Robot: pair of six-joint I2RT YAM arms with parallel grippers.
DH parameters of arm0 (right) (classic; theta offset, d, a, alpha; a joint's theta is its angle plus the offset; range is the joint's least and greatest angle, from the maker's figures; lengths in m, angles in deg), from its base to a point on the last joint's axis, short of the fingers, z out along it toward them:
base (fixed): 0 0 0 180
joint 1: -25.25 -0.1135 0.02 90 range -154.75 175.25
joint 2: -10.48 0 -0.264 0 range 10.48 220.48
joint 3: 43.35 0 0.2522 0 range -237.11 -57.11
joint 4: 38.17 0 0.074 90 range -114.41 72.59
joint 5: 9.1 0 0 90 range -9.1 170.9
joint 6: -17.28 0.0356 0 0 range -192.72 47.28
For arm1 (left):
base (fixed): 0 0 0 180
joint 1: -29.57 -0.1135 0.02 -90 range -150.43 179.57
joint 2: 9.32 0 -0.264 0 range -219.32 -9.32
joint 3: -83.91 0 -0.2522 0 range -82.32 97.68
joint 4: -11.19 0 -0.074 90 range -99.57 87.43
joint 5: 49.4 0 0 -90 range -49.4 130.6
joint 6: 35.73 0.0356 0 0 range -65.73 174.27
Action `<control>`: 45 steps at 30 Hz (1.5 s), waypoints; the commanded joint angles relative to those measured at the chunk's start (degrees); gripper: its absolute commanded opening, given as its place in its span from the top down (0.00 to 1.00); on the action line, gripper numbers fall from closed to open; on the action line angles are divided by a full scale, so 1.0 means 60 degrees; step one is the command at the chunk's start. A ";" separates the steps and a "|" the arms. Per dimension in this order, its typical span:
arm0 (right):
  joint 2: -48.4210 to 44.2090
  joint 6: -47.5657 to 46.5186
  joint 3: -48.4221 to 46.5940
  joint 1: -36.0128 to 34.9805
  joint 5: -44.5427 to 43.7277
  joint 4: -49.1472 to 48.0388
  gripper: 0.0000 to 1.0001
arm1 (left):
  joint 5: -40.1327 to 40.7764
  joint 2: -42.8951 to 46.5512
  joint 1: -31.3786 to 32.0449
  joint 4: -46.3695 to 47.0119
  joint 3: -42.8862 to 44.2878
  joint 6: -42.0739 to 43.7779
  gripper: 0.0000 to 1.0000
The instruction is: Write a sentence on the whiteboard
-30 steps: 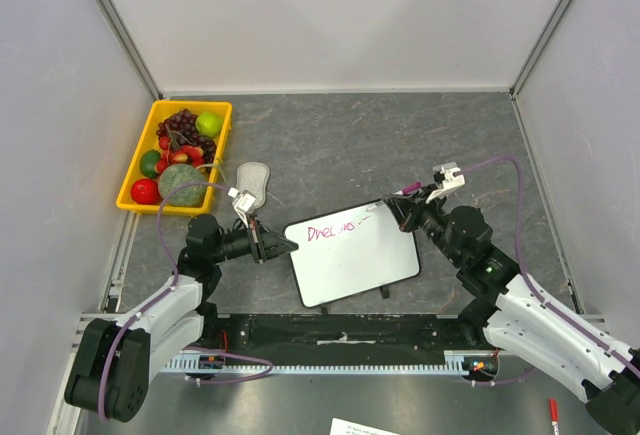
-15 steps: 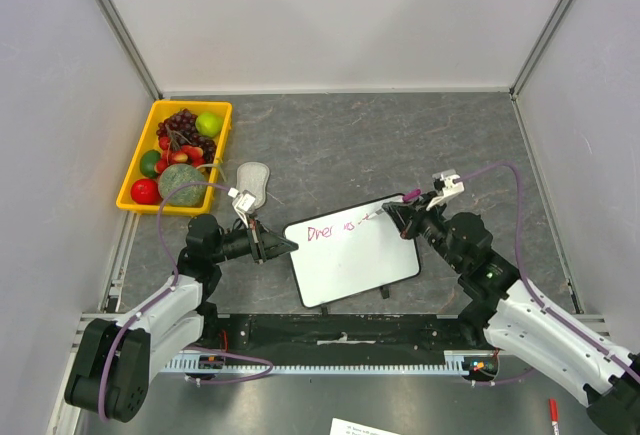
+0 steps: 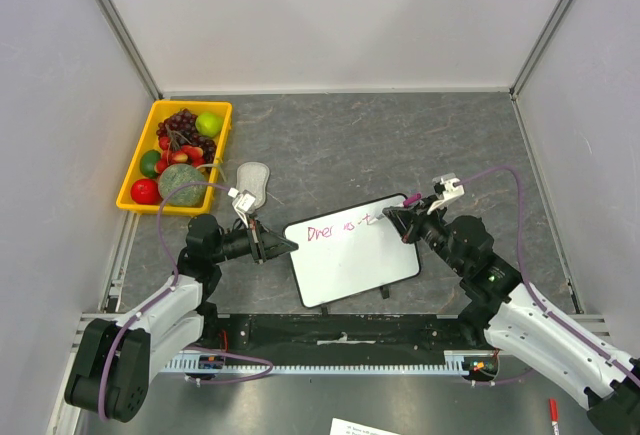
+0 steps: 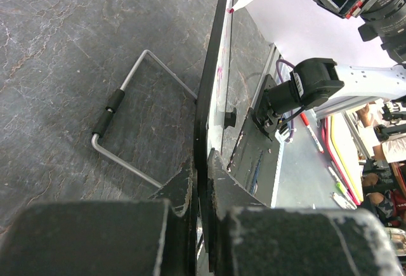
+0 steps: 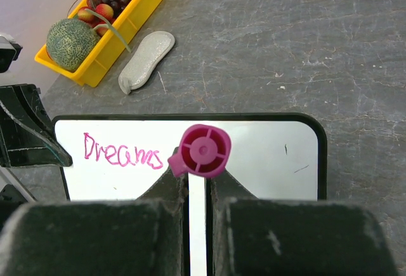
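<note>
The right pincer [image 5: 198,184] is clenched on a marker [image 5: 203,150], whose white barrel runs up between the two dark fingers [image 5: 166,195] and ends in a round magenta-pink cap end facing the wrist camera. In the top view this pincer [image 3: 400,221] hangs over the upper right part of the whiteboard [image 3: 350,260], and the marker [image 3: 392,209] slants down towards the board's surface near the end of the writing. The sentence [image 5: 124,151] so far reads "Dreams" in thin magenta-pink strokes along the upper left of the white surface, and anything further to the right is hidden behind the marker in the wrist view. From above, the writing [image 3: 335,230] is too small to read past that word. The left pincer [image 3: 280,247] is clenched on the board's left edge; its wrist view shows the two fingers [image 4: 184,184] pressed onto the thin black frame [image 4: 212,85], seen edge-on, with a wire stand [image 4: 127,117] lying on the worktop beside it. The whiteboard lies between the two arms, close to their bases, turned a little askew on the grey worktop [image 3: 400,145]. Beyond the board's upper left corner lies a grey oval eraser pad [image 3: 253,177], and just past it, against the left wall, sits a yellow tray [image 3: 127,187] holding a melon [image 5: 71,40], grapes and other fruit.
</note>
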 commanded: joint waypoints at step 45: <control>0.0310 -0.0443 -0.0713 0.0026 -0.0864 0.0302 1.00 | 0.0075 0.0011 0.0015 0.0219 -0.0021 0.0683 0.98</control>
